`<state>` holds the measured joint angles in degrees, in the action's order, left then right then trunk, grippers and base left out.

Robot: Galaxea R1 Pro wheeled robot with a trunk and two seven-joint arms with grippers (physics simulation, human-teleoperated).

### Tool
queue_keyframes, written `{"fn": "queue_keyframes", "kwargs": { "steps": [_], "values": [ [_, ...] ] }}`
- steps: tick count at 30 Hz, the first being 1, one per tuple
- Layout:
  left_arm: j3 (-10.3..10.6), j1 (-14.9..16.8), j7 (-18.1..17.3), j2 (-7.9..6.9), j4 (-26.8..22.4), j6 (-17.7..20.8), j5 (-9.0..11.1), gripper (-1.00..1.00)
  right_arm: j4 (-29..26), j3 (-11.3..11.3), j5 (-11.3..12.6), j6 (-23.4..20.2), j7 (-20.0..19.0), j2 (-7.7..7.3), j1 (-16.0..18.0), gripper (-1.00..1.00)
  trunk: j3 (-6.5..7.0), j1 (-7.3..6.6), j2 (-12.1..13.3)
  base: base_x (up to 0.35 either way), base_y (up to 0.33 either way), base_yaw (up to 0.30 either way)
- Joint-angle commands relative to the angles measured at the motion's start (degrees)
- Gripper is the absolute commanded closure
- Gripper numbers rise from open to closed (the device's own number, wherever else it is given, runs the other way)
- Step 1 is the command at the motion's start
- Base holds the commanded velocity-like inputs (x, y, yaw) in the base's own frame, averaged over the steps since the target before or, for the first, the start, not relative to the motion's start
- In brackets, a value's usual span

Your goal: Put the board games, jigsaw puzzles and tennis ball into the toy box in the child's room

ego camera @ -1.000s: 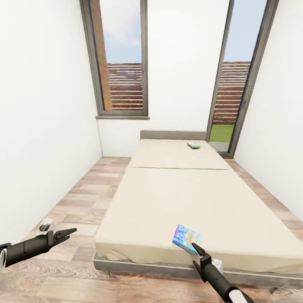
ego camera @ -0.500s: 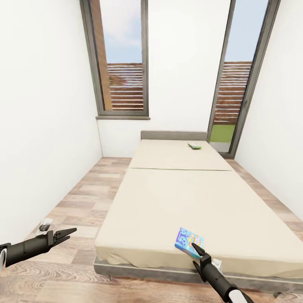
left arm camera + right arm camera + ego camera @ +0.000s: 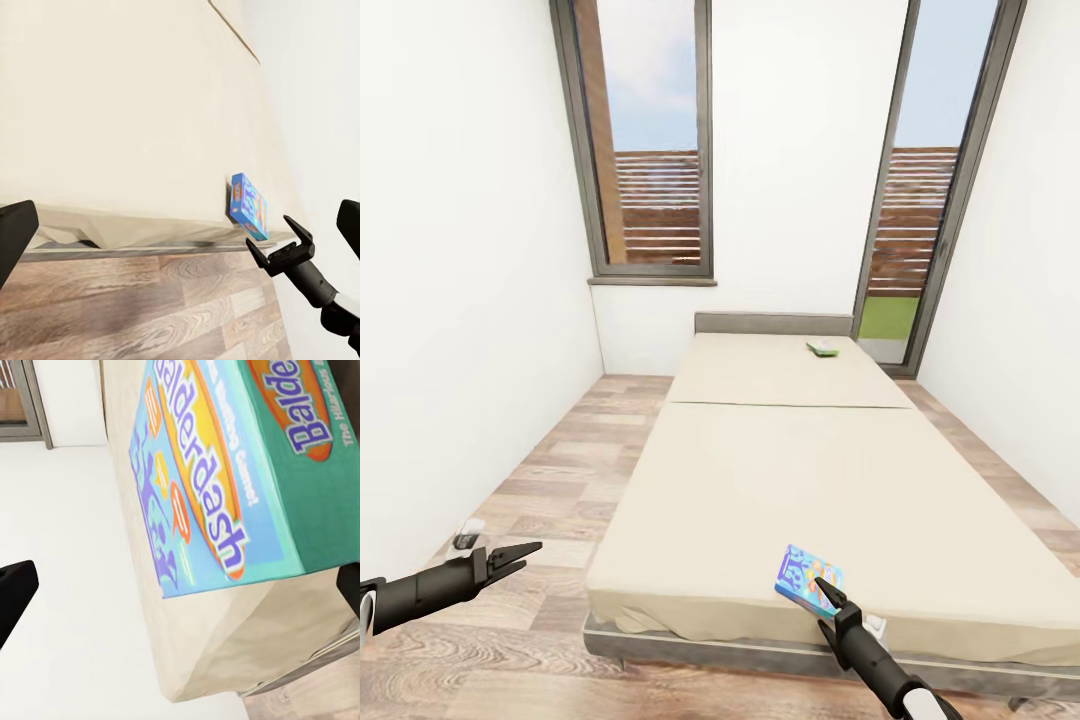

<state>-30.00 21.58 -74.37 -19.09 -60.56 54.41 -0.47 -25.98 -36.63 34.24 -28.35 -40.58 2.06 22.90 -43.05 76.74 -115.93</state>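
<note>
A small blue board game [image 3: 807, 578] lies on the beige bed [image 3: 780, 470] close to its front edge. My right gripper [image 3: 830, 598] stands open right at that box's near side, fingers spread. In the right wrist view the blue "Balderdash" box [image 3: 225, 472] looms large between the two dark fingertips [image 3: 15, 592]. The left wrist view shows the same box [image 3: 247, 204] with the right gripper [image 3: 289, 247] beside it. A white-and-green board game [image 3: 822, 347] lies far off near the headboard. My left gripper [image 3: 515, 556] hangs open over the floor, left of the bed.
The bed has a dark grey frame [image 3: 760, 650] and fills the room's middle. Wood-plank floor [image 3: 550, 470] runs along its left side beside a white wall. A window [image 3: 650, 140] and a glass door [image 3: 920, 190] stand behind the headboard. A small white object [image 3: 468, 531] sits by the left wall.
The view has shifted slightly, and the blue box sits a little lower in the picture. My right gripper stays at the box's near side. The left arm has not moved.
</note>
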Motion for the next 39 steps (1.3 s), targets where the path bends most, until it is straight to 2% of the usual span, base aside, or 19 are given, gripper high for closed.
{"fn": "queue_keyframes", "kwargs": {
  "steps": [1, 13, 35, 36, 39],
  "values": [
    [-0.1, 0.0, -0.2, 0.01, 0.0, 0.6, -0.1, -1.00, 0.0, -0.3, 0.2, -0.4, 0.0, 0.03, 0.0, -1.00, -0.06, -0.01, 0.0, 0.000, 0.000, 0.000],
    [0.0, 0.0, -0.2, 0.08, 0.0, 0.4, -0.1, -1.00, 0.0, -0.3, 0.2, -0.2, 0.0, 0.00, 0.0, -1.00, -0.06, -0.01, 0.0, 0.000, -0.075, 0.000],
    [0.0, 0.0, -0.2, 0.10, 0.0, 0.3, -0.1, -1.00, 0.0, -0.3, 0.4, -0.2, 0.1, 0.05, 0.0, -1.00, -0.06, -0.01, 0.0, 0.000, -0.004, 0.000],
    [0.0, 0.0, -0.2, 0.10, 0.0, 0.3, -0.1, -1.00, 0.0, -0.3, 0.4, -0.2, 0.1, 0.05, 0.0, 1.00, -0.06, -0.01, 0.0, 0.000, 0.000, 0.000],
    [0.0, 0.0, -0.2, 0.10, 0.0, 0.3, -0.1, -1.00, 0.0, -0.3, 0.6, -0.3, 0.1, -0.03, 0.0, 1.00, -0.06, -0.01, 0.0, 0.000, 0.000, 0.000]
  ]
}}
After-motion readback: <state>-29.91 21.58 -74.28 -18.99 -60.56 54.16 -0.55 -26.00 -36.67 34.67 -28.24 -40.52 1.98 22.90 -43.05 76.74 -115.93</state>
